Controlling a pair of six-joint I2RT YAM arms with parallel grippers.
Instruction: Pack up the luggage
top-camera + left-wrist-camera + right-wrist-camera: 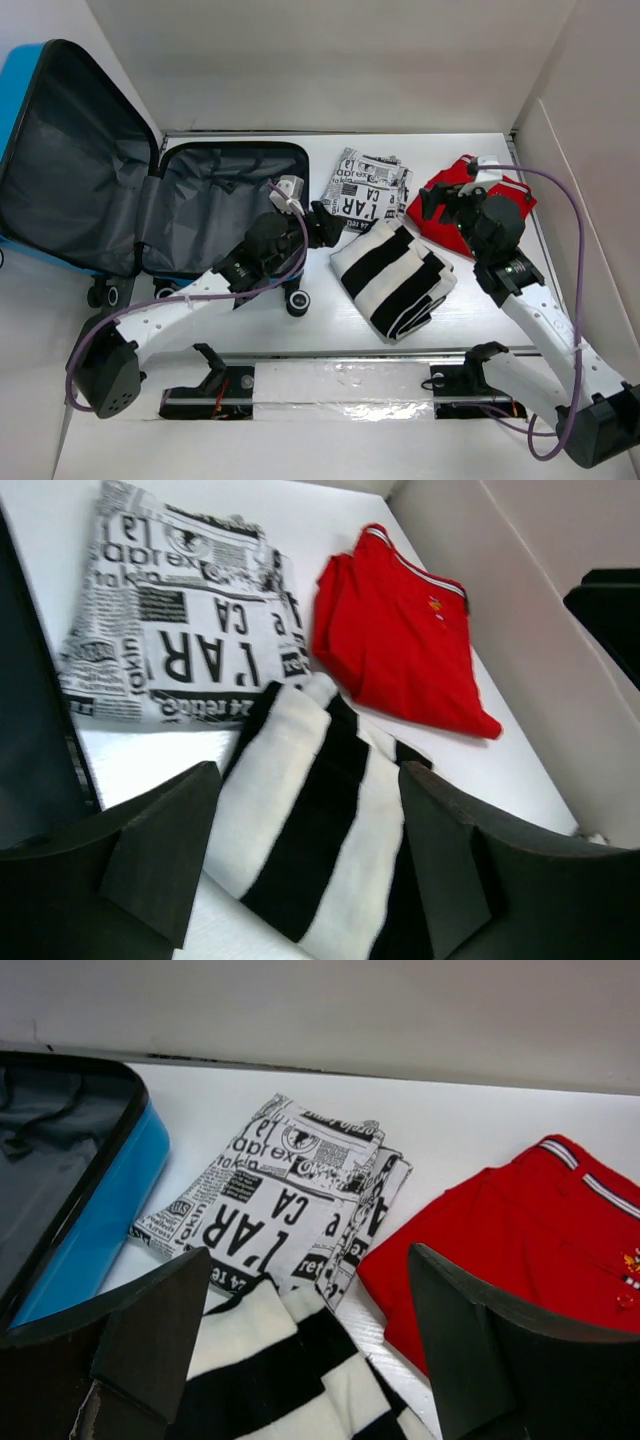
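Observation:
The luggage (60, 95) lies open at the left of the table, a bright-blue shell with dark grey lining (215, 205); its blue edge (95, 1220) also shows in the right wrist view. Three folded clothes lie to its right: a newsprint-patterned one (365, 188), a black-and-white striped one (395, 278) and a red one (505, 200). My left gripper (338, 226) hovers open between the suitcase rim and the striped cloth (300, 810), nothing between its fingers. My right gripper (438, 206) stands open over the red cloth's left edge (500, 1250), holding nothing.
The suitcase's black wheels (297, 300) stick out toward the near edge. White walls close in the back and the right side (575, 190). A metal rail with a shiny strip (340, 388) runs along the near edge between the arm bases.

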